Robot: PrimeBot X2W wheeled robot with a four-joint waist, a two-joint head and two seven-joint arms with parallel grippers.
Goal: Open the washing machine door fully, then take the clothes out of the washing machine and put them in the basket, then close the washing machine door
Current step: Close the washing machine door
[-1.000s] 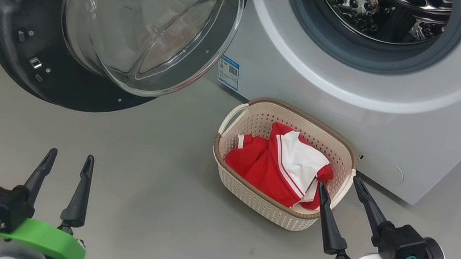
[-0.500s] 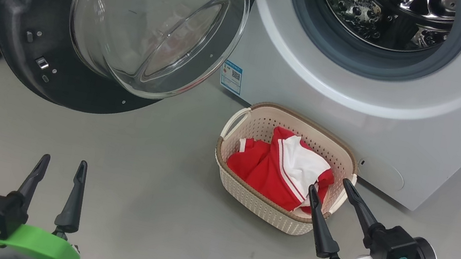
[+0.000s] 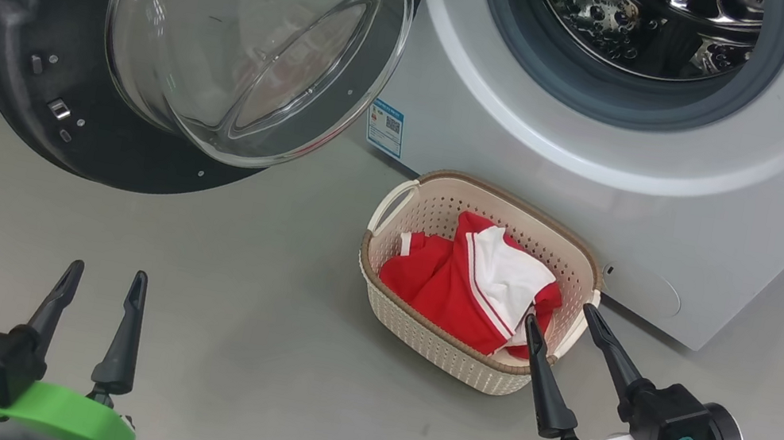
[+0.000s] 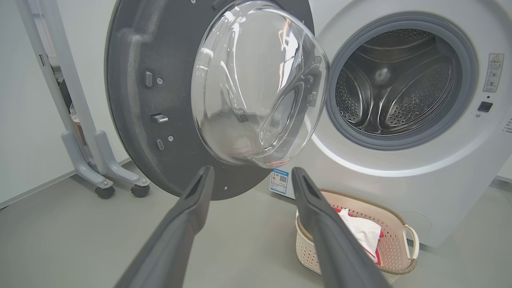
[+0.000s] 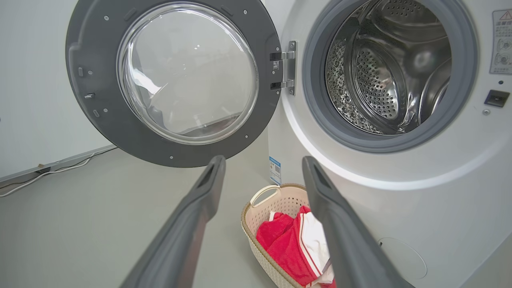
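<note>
left gripper (image 3: 108,272): jaws spread wide, totally released, nothing in them. It hangs over bare floor (image 3: 239,354), well off to the left of the basket.
right gripper (image 3: 558,314): jaws wide apart too, not gripping a thing. In the head view the tips sit over the near right corner of the basket (image 3: 434,344). One tip overlaps the red cloth, and honestly I can't tell if it touches.
clothes (image 3: 460,292): piled in the basket, plain red underneath, with the white panel and striped trim on top.
basket spot: on the floor, close up against the front of the washing machine (image 3: 682,223). That's below the opening and just right of the blue label (image 3: 386,125).
washing machine door (image 3: 23,26): swung wide open to the left on its hinge (image 5: 289,68), glass bowl (image 3: 255,35) bulging out toward the robot.
drum (image 3: 638,13): shiny steel with a grey seal (image 3: 517,57) around it.
in the way: from the left wrist view, the open door and its bowl sit straight ahead of that arm's fingers.
other stuff: grey wheeled stand legs (image 4: 100,168) over by the wall, next to the door.
</note>
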